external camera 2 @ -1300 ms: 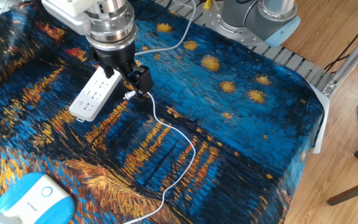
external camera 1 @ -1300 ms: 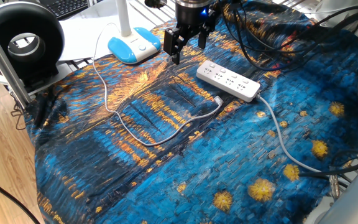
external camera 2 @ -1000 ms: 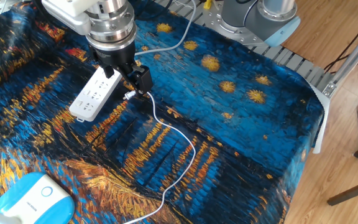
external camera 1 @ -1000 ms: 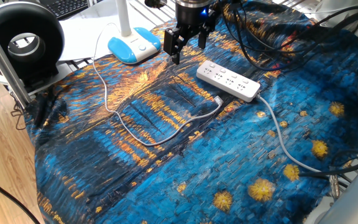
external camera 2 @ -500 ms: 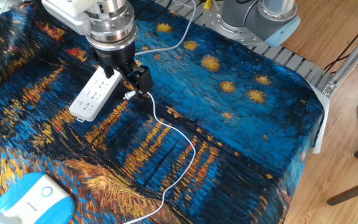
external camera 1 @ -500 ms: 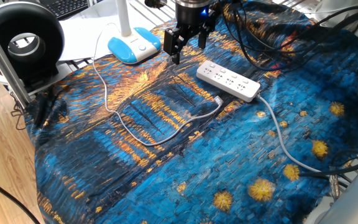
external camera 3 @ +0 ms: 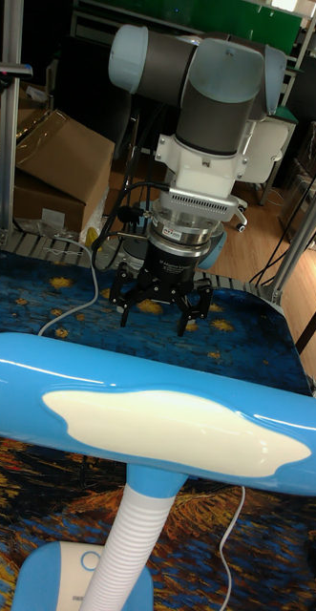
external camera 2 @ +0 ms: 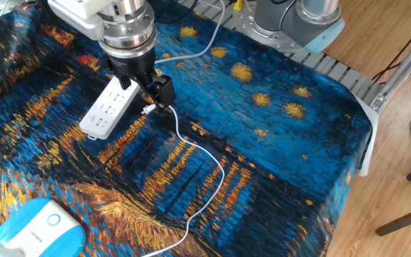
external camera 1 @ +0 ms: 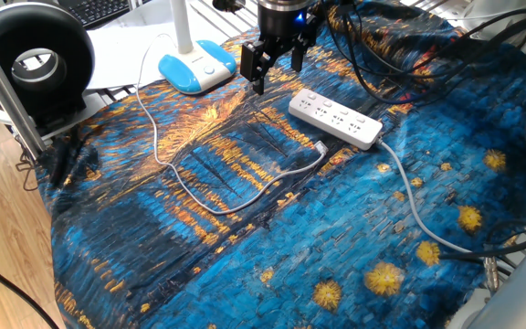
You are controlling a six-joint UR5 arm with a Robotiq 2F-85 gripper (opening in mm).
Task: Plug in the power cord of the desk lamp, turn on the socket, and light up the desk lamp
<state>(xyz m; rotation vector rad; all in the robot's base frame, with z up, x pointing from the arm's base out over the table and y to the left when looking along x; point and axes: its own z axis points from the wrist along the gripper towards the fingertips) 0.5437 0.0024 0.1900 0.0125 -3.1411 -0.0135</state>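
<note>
I'm watching the end effector (external camera 1: 277, 67) hovering wide open, seemingly empty. The socket (external camera 1: 336, 119) is lying at its four o'clock, with the power cord (external camera 1: 320, 147) unplugged beside it.

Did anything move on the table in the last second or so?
Nothing visibly changed. The hand hangs open and empty, as before. The plug lies unplugged beside the strip, and the lamp is where it was.

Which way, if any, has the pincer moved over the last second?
No. The pincer is in the same spot, open, beside the end of the socket.
</note>
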